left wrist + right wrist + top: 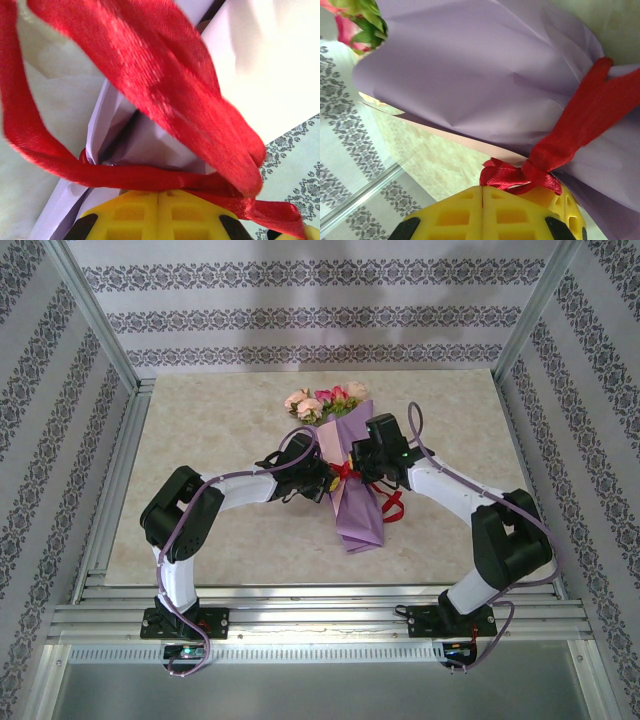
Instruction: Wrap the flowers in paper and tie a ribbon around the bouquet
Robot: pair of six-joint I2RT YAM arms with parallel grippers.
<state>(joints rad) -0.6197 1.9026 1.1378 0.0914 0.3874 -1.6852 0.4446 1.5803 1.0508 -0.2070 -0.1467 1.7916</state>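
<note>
The bouquet (352, 475) lies mid-table, a purple paper (358, 515) cone with pink and peach flowers (325, 400) at its far end. A red ribbon (346, 470) circles its waist, with a loose tail (393, 506) to the right. My left gripper (326, 478) and right gripper (358, 464) meet at the knot. In the left wrist view the left gripper (158, 192) is shut, with the ribbon (150, 90) stretched across its tips against the paper (150, 145). The right gripper (482, 189) is shut beside a crumpled ribbon (520, 176) end, with paper (470, 75) and flowers (357, 22) beyond.
The pale marble-look table (220, 440) has free room left and right of the bouquet. Aluminium frame posts (95, 315) and patterned walls (300, 315) close in the sides and back. A yellow finger of the other gripper (565, 205) shows beside the knot.
</note>
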